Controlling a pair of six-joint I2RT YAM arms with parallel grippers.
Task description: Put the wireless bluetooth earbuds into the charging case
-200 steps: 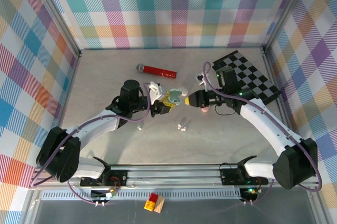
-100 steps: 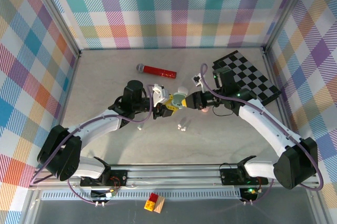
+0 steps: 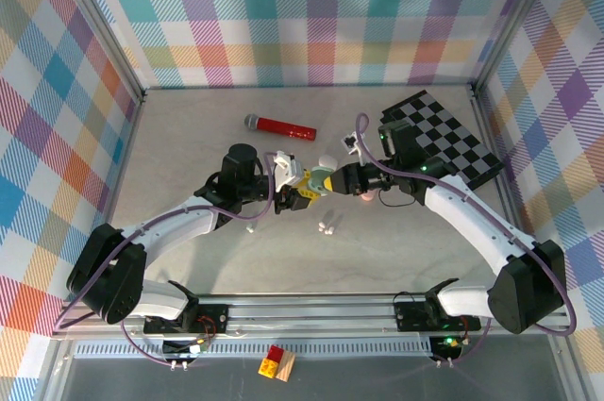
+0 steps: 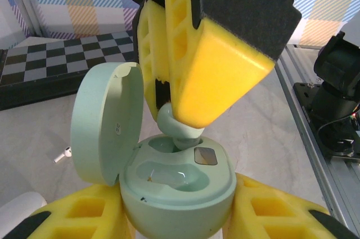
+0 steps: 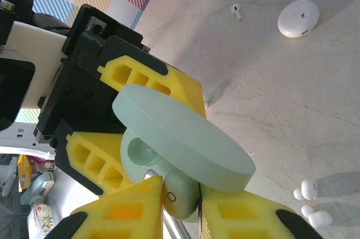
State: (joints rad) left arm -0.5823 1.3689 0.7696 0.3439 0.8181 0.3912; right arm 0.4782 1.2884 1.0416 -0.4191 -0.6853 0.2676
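My left gripper [image 4: 180,219] is shut on a pale green charging case [image 4: 179,191], held upright with its round lid [image 4: 104,129] swung open to the left. The case's near socket is bare. My right gripper [image 5: 183,208] is shut on a pale green earbud [image 5: 181,195], whose stem end sits in the far socket, next to a small dark window. In the left wrist view this earbud [image 4: 175,126] shows under the right gripper's yellow fingers [image 4: 219,76]. From above, the two grippers meet over the table's middle at the case [image 3: 317,179].
A red microphone [image 3: 280,126] lies behind the grippers and a checkerboard [image 3: 444,137] at the back right. A white oval case [image 5: 298,18] and a white earbud [image 5: 236,10] lie beyond. Loose white earbuds [image 3: 327,226] lie nearer. A pink item [image 3: 366,197] sits under the right arm.
The left gripper carried the case a little to the right, and the right gripper came in from the right until the earbud met the case's far socket.
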